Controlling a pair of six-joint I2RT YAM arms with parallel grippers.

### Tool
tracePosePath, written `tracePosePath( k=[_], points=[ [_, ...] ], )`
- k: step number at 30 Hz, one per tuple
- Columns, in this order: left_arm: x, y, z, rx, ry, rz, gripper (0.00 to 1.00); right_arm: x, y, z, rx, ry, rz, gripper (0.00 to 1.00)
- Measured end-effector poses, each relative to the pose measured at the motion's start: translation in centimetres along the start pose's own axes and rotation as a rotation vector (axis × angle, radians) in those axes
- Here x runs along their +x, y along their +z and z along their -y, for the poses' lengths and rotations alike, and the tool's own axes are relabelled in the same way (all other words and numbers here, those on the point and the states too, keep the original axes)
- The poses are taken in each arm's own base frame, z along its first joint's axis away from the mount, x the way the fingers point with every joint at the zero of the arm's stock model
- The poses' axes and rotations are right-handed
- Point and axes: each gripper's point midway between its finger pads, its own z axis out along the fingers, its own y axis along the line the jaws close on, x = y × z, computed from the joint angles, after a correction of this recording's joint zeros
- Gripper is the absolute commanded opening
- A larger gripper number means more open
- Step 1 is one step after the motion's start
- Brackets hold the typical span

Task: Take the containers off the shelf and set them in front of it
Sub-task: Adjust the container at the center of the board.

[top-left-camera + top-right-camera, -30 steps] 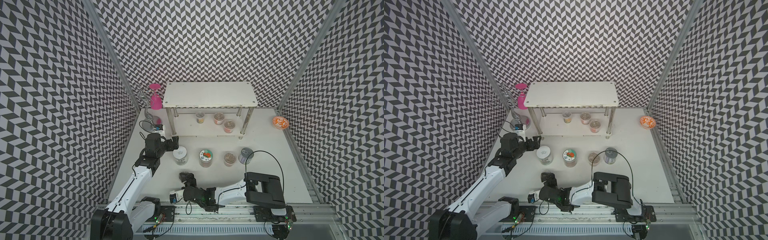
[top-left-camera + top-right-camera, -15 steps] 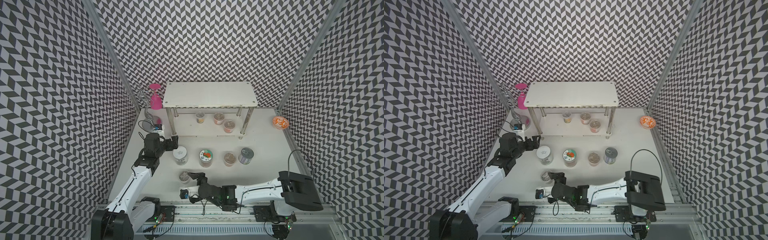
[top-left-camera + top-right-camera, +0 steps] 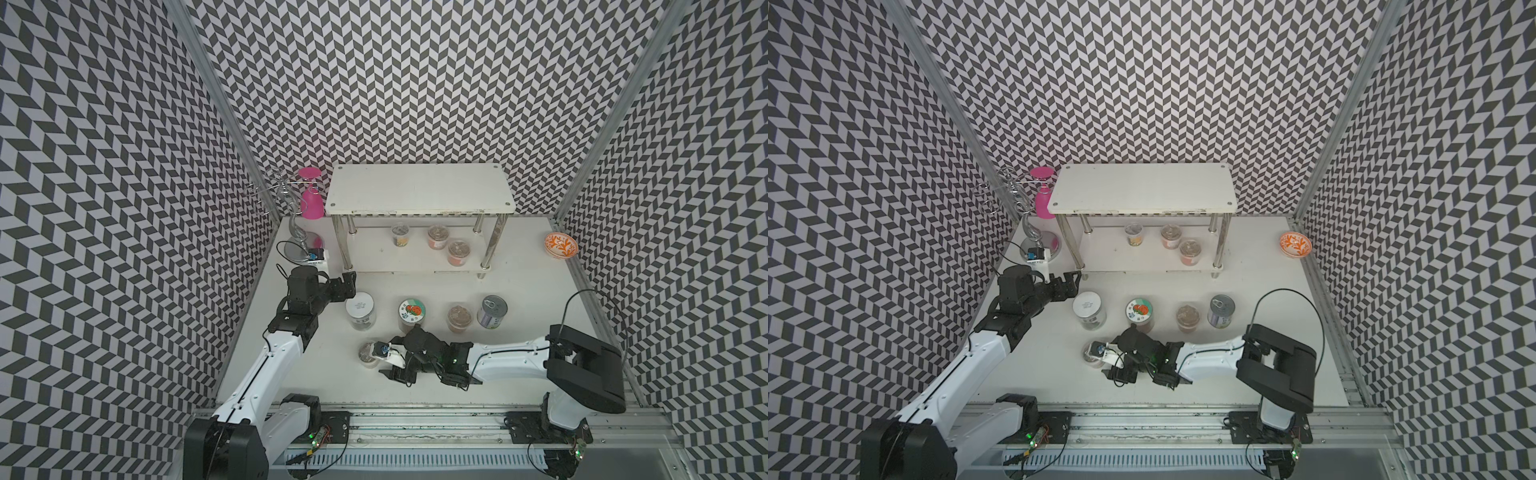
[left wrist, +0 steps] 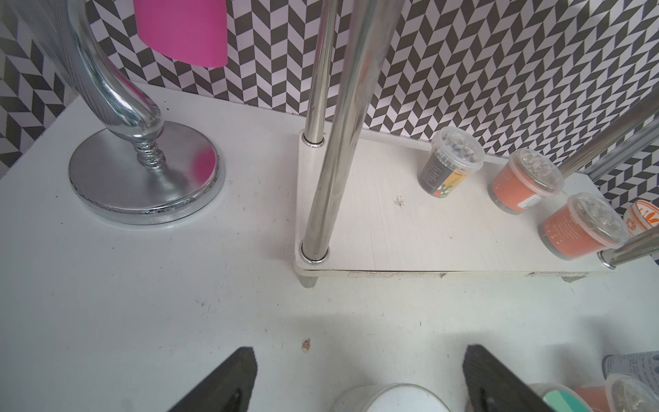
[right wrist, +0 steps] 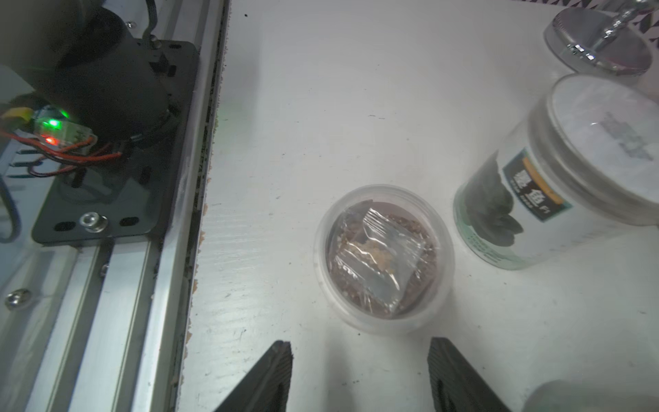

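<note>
Nearest to the front rail, the right tool [image 5: 360, 360] has its two fingers apart with nothing between them. A short cup [image 5: 383, 258] of brown filling stands upright on the tabletop [image 3: 540, 299] just beyond the tips, not touched. Behind it, four containers stand in a row in front of the shelf [image 3: 419, 191]: a white-lidded jar [image 3: 360, 309], a green-lidded jar [image 3: 411, 311], a second cup [image 3: 459, 318] and a tin can [image 3: 492, 311]. The left tool [image 4: 358, 353] is spread wide just beside the white-lidded jar and grips nothing. Farther back, three cups [image 3: 437, 237] stand on the lower tier of the shelf. At the far side are a pink goblet [image 3: 311, 199] and a wire stand [image 3: 291, 220] on the left, and a patterned bowl [image 3: 561, 245] on the right.
</note>
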Motion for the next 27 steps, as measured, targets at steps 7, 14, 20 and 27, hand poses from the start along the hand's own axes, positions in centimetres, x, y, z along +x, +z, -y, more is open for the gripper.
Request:
tracePosePath(
  k=[7,14,20,27],
  points=[
    [0.1,0.0,0.0,0.002,0.006,-0.003,0.95,-0.3,2.1,-0.2,-0.058,0.025,-0.012,0.6],
    [0.1,0.1,-0.1,0.004,0.008,-0.006,0.96,-1.0,3.0,0.1,-0.07,0.018,-0.009,0.63],
    [0.1,0.1,-0.1,0.006,0.014,-0.006,0.96,-1.4,3.0,-0.7,-0.118,-0.035,0.01,0.64],
    [0.2,0.1,0.2,0.02,0.016,-0.01,0.96,-1.2,2.8,-0.8,-0.14,-0.028,0.008,0.65]
  ],
)
